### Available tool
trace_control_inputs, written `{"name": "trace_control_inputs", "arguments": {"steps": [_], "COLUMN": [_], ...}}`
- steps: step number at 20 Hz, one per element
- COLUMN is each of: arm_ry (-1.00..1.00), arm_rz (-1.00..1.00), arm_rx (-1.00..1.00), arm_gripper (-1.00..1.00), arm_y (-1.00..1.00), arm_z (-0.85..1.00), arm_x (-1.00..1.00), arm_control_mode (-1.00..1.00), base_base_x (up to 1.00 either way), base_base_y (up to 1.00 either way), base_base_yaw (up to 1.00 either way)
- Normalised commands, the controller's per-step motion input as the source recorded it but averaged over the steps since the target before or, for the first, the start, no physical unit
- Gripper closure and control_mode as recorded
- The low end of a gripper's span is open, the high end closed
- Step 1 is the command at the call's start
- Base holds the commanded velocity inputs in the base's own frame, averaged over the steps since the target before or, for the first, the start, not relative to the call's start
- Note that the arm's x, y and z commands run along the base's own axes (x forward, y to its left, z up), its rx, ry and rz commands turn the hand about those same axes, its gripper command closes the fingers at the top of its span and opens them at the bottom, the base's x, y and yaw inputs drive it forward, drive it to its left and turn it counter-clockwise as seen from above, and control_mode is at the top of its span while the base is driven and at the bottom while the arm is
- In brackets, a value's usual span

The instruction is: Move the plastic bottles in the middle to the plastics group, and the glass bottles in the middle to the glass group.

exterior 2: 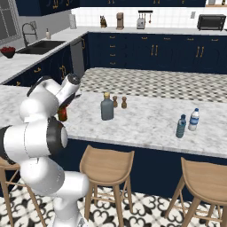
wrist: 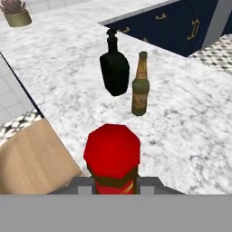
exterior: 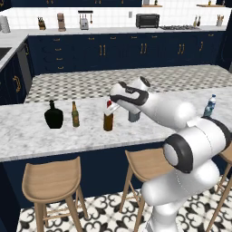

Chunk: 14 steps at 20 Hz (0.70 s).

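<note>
The pincer (wrist: 115, 183) is pinching the red neck of the red-brown bottle (exterior: 108, 118), which is standing on the table (exterior: 36, 136) near the beer bottle (wrist: 140, 86).

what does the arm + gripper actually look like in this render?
The arm is glossy white, built of fat rounded segments with dark grey-black bands at the joints, one wide ring at the big elbow. The hand is white with a black collar. The gripper shows two small dark grey fingertips, flat and blocky. No cables, logos or markings can be seen.

Kitchen: sink (exterior 2: 42, 46), toaster oven (exterior: 147, 20), cabinets (exterior: 113, 50)
</note>
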Motion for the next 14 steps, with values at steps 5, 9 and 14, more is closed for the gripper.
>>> {"name": "trace_control_inputs", "arguments": {"steps": [5, 9, 14], "arm_ry": [-0.04, -0.14, -0.12], "arm_rz": [0.0, 0.0, 0.05], "arm_rx": [0.0, 0.0, 0.0], "arm_gripper": [1.0, 1.0, 1.0], "arm_y": [0.0, 0.1, 0.35], "arm_z": [0.0, -0.2, -0.23], "arm_x": [0.29, 0.03, 0.05], "arm_control_mode": [-1.0, -1.0, -1.0], "base_base_x": [0.0, 0.0, 0.0], "base_base_y": [0.0, 0.0, 0.0], "base_base_yaw": [0.0, 0.0, 0.0]}}
